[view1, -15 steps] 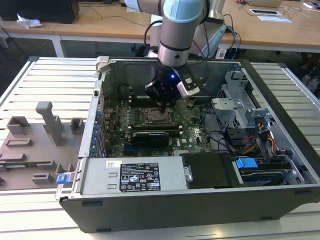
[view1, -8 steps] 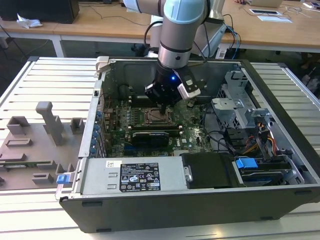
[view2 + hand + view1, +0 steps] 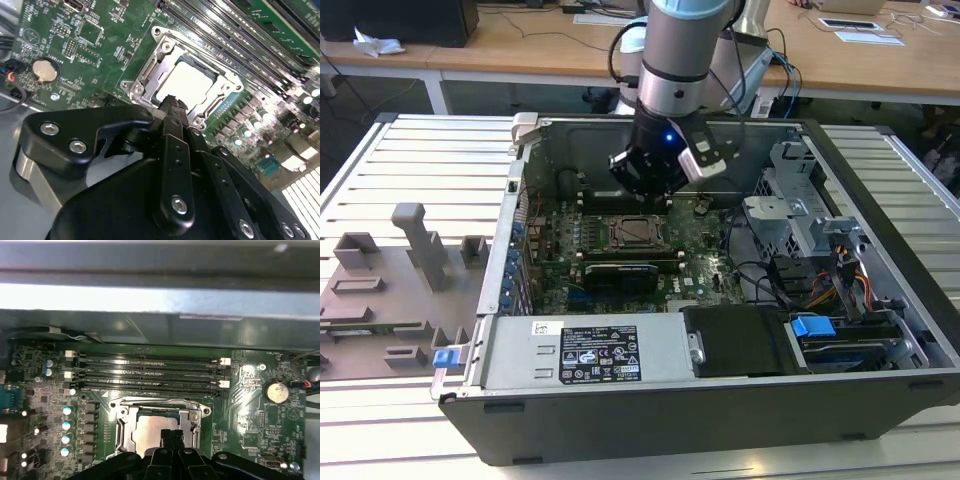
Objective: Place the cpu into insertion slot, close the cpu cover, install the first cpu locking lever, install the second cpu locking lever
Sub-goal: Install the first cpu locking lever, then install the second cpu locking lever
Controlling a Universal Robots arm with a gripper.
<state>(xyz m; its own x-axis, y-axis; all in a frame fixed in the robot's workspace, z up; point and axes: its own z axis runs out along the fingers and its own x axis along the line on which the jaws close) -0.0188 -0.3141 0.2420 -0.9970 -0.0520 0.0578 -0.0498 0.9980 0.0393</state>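
The gripper (image 3: 171, 102) hangs just above the insertion slot (image 3: 636, 232) inside the open computer case (image 3: 880, 300), and its black fingers (image 3: 172, 436) are pressed together with nothing between them. The cpu (image 3: 187, 82) sits in the insertion slot, its dull silver top showing through the square cut-out of the cpu cover (image 3: 150, 70), which lies flat around it in both wrist views. Beyond the slot run the long black memory slots (image 3: 145, 372) with white end clips, and off to one side of the slot on the green motherboard (image 3: 107, 35) a round coin battery (image 3: 276, 390) is seated. Nearer the exterior camera than the slot, a black label (image 3: 600, 353) with white symbols is stuck on the silver power supply; its writing is too small to make out.
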